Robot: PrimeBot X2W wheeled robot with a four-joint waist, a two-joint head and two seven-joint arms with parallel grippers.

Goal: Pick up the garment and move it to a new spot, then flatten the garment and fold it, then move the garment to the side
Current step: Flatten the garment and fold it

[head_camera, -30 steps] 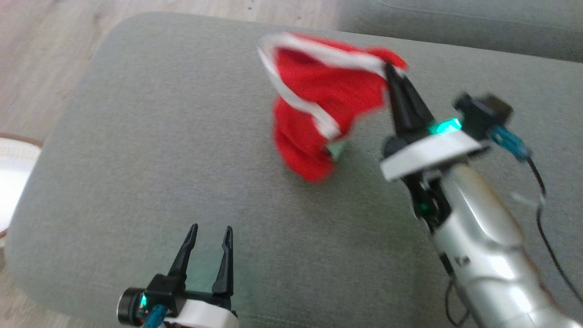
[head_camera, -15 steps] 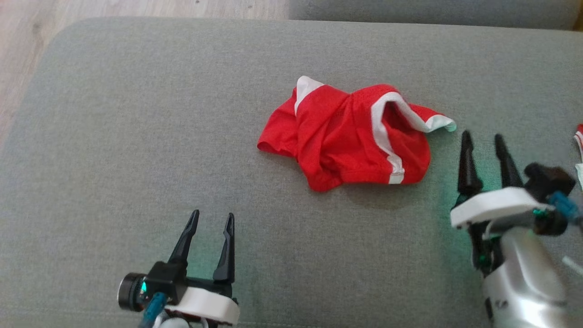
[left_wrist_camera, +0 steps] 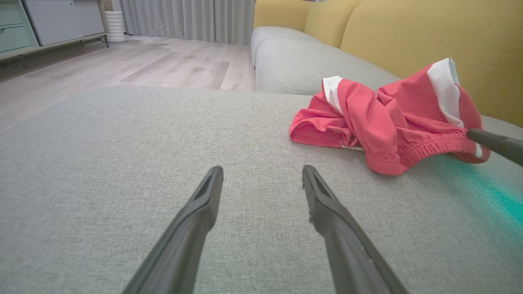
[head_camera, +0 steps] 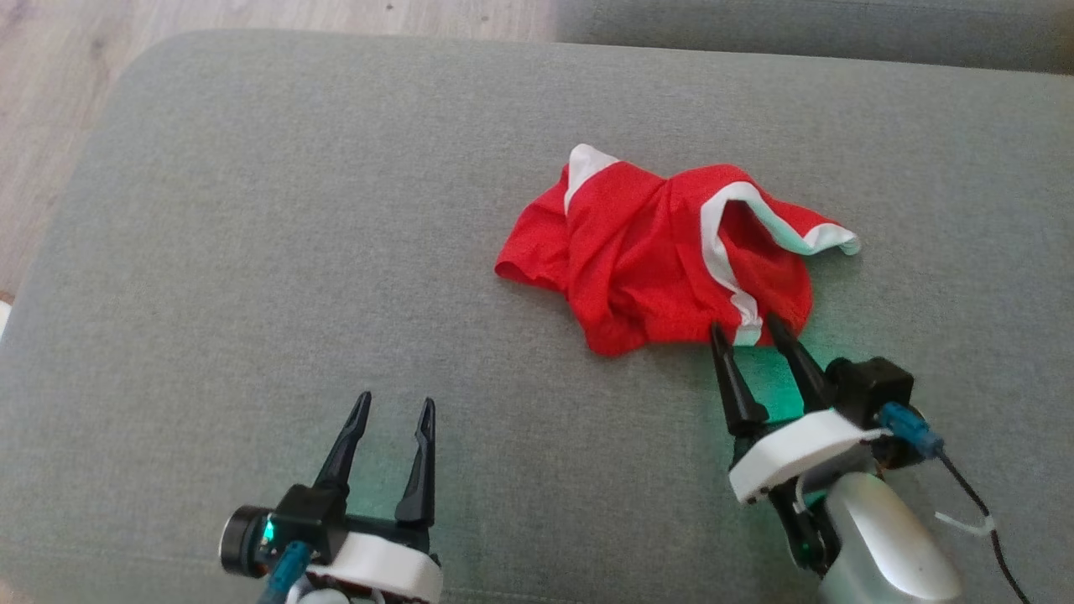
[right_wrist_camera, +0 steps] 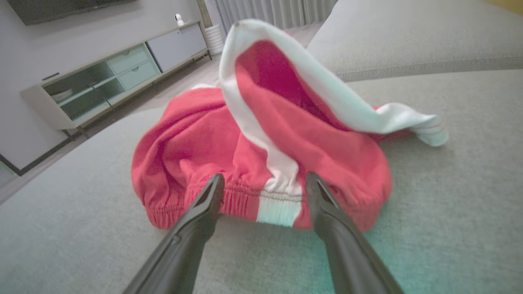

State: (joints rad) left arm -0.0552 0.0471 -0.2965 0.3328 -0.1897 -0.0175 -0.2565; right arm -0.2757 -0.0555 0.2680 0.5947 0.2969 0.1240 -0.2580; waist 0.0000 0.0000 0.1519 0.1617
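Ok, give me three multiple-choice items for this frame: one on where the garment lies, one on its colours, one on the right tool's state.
1. The garment lies on: A the wooden floor; B the grey cushion; C a cabinet.
2. Its trim is: A black; B yellow; C white.
3. The right tool is: A open, tips at the garment's elastic hem; B shut on the garment; C shut on nothing.
Key: 1 B, it sits crumpled on grey fabric; 2 C, white bands edge the red cloth; 3 A, its fingers stand apart at the hem, nothing pinched.
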